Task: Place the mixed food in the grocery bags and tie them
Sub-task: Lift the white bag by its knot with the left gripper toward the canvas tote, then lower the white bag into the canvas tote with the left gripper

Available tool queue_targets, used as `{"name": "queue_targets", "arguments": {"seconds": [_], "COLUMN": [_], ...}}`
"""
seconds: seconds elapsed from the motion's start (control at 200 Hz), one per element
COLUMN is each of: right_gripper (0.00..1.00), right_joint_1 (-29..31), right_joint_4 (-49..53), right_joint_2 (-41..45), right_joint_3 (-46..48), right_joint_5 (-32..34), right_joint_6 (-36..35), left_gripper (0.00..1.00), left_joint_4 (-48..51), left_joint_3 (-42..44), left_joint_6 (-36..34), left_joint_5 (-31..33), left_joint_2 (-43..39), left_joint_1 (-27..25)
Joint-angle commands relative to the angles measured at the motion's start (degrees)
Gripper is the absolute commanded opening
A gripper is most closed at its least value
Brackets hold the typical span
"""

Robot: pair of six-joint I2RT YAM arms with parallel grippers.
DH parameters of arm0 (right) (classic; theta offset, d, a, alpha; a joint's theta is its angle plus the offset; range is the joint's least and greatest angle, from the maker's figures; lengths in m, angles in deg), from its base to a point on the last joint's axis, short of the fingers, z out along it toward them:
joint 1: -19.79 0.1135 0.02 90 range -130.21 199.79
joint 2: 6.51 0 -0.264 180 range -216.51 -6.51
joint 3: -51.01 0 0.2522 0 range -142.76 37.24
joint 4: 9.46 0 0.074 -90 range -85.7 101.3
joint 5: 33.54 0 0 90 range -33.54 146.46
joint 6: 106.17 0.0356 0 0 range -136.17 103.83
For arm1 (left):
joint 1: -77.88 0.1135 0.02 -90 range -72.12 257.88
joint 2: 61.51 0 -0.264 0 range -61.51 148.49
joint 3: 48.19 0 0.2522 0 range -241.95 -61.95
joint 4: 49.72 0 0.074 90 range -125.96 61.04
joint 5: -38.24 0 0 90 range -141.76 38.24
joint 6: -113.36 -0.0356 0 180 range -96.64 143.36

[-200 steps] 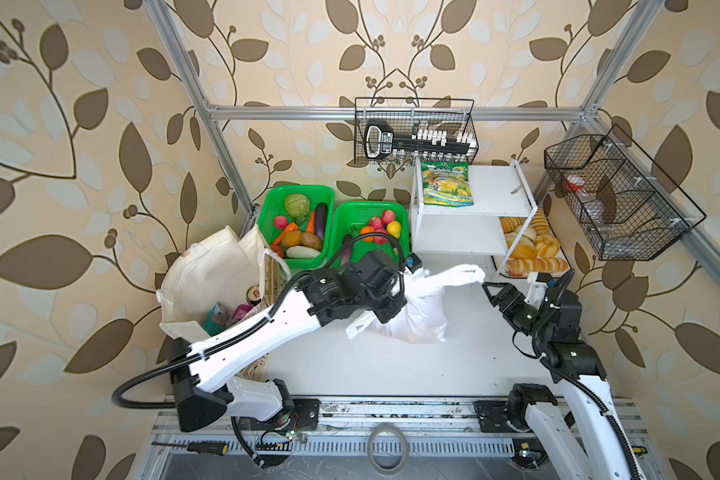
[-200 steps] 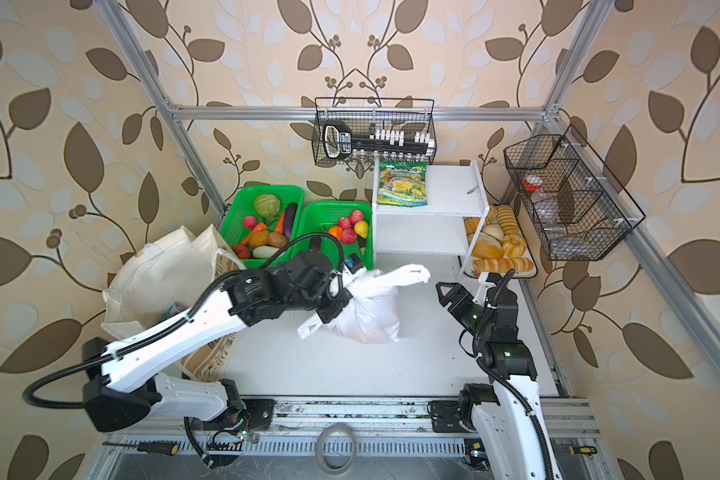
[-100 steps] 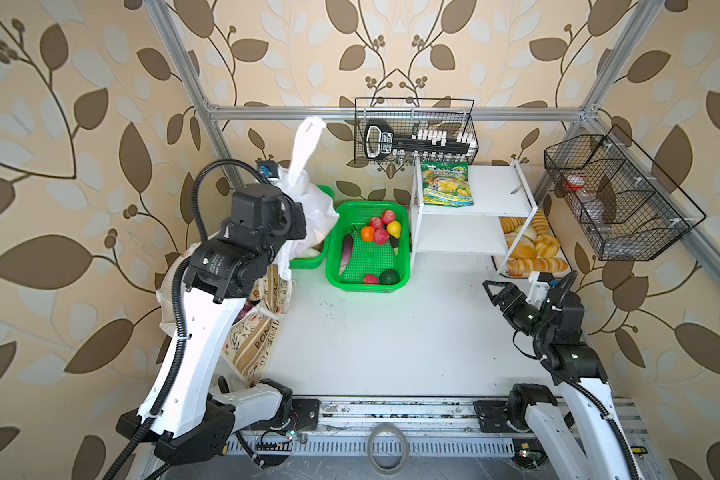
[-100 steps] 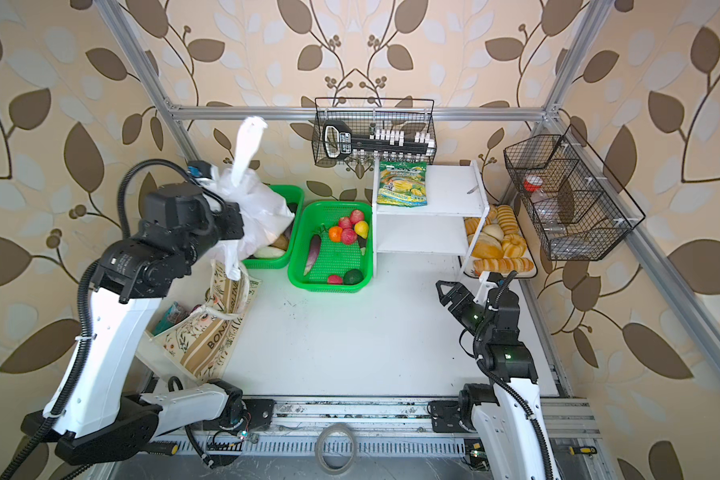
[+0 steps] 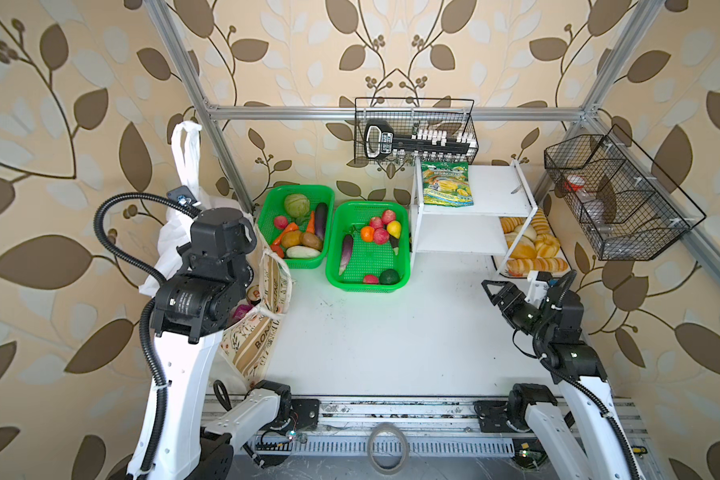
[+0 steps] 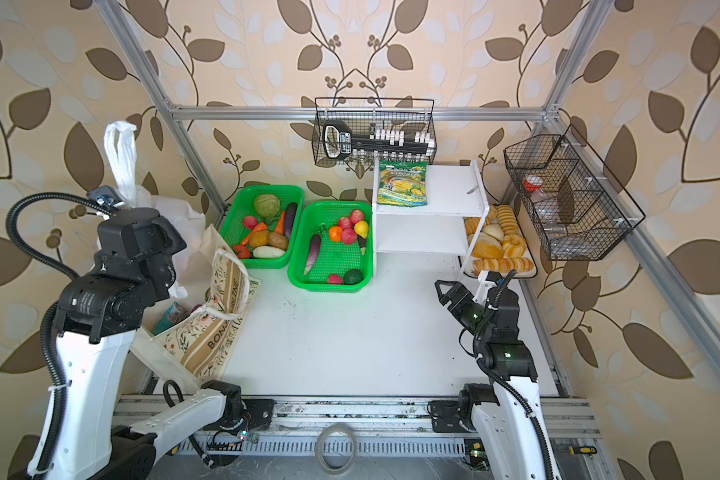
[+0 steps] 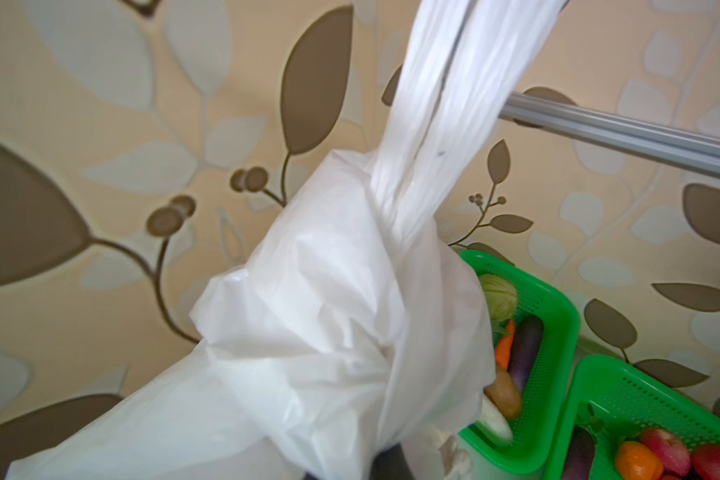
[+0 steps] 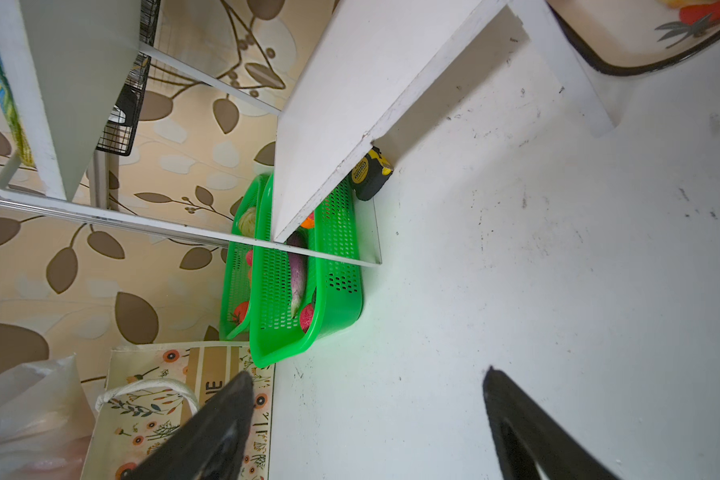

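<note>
Top views both place the left arm (image 5: 182, 374) tall at the left edge of the frame, its wrist lifted beside the patterned wall (image 5: 59, 208). The plastic bag (image 5: 168, 245) hangs there off the table, bunched against the wrist, and its loop handles (image 6: 119, 151) stand up toward the upper left. In the left wrist view the left gripper (image 7: 388, 462) is almost buried. White film wraps over it and only a dark sliver shows at the lower edge. Its fingers are pinched together on the gathered plastic.

Just below and right of that wrist, the cloth tote (image 6: 208, 336) leans open at the table's left side with its lettering facing up. A small can (image 5: 253, 294) and a bluish packet (image 6: 170, 316) show in its mouth.

Right of the tote, a green basket (image 5: 296, 188) of vegetables sits just beside a second green basket (image 5: 371, 204) holding fruit and an aubergine. Next comes the white shelf (image 5: 495, 189), with a snack pouch (image 5: 447, 185) lying on its top board. Bread loaves (image 5: 531, 245) lie at its right foot, and a wire basket (image 5: 616, 199) hangs on the right wall.

At lower right the right gripper (image 8: 366, 380) hovers over the bare table (image 5: 391, 332). Its fingers are spread wide with nothing between them, and it is well apart from both bags.
</note>
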Motion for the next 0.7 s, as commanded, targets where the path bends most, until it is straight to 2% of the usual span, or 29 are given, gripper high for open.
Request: {"name": "queue_targets", "arguments": {"seconds": [0.0,0.195,0.365,0.54,0.695], "right_gripper": [0.87,0.87,0.86,0.86,0.86], "right_joint_1": [-0.11,-0.01,1.14,2.02,2.29], "right_joint_4": [-0.82,-1.34,-0.47,0.40,0.61], "right_joint_2": [-0.95,-1.57,-0.45,0.20,0.45], "right_joint_3": [-1.68,-2.00,-1.86,-1.79,-1.95], "right_joint_5": [-1.12,-1.39,-0.12,0.53,0.73], "right_joint_6": [-0.13,1.20,1.61,1.74,1.91], "left_gripper": [0.00,0.00,0.00,0.00,0.00], "left_joint_4": [1.00,6.61,4.46,-0.16,0.21], "left_joint_3": [5.30,12.89,18.81,20.76,20.76], "left_joint_6": [5.02,11.41,12.56,8.31,9.45], "left_joint_5": [5.52,1.38,-3.31,-17.19,-21.78], "left_joint_2": [-3.06,-3.43,-2.04,1.73,3.71], "left_joint_1": [0.18,0.18,0.26,1.40,3.78]}}
